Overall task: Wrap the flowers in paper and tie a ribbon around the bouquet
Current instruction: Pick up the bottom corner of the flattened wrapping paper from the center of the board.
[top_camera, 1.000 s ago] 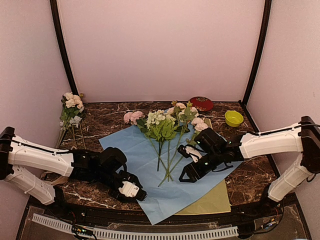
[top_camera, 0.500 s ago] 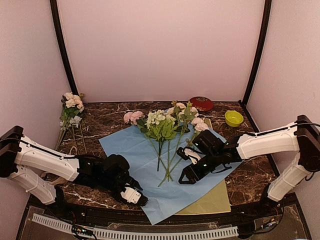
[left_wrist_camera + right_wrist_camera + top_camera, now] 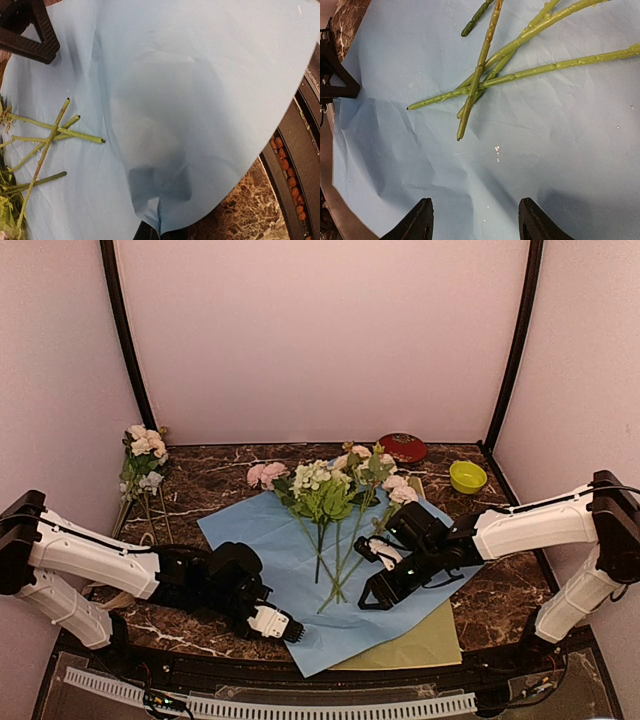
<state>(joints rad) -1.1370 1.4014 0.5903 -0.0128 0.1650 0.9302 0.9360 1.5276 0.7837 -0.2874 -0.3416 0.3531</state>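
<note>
So, nearest to us first: the left gripper (image 3: 288,630) sits at the near-left edge of the paper (image 3: 255,540). In its wrist view the sheet tents up over the camera from a bunched pinch at the bottom, so we read it as clamped on that edge. The sheet lies light-blue face up across the middle of the surface (image 3: 500,590), with a yellow-green sheet (image 3: 425,645) poking out from under its near-right corner.

We reckon this paper is thin, light and floppy. A dark shape shows right through it, and it's creased all over. It'll probably sag, crumple or tear if yanked, so a hold right at an edge or corner with a slow fold seems the way to go.

A bit further in, the bare stems (image 3: 485,85) cross each other loosely on the paper. They look thin, smooth and free to roll, so we'd expect them to skid when the sheet lifts. The right gripper (image 3: 372,592) hovers just beside the stem ends, jaws apart, nothing between them.

Beyond that, the flowers (image 3: 325,490) fan out past the paper's far edge. The heads look soft and crushable, so any grab belongs on the stems where they cross. A bunch of pale pink and white blooms lies apart at the far left.
</note>
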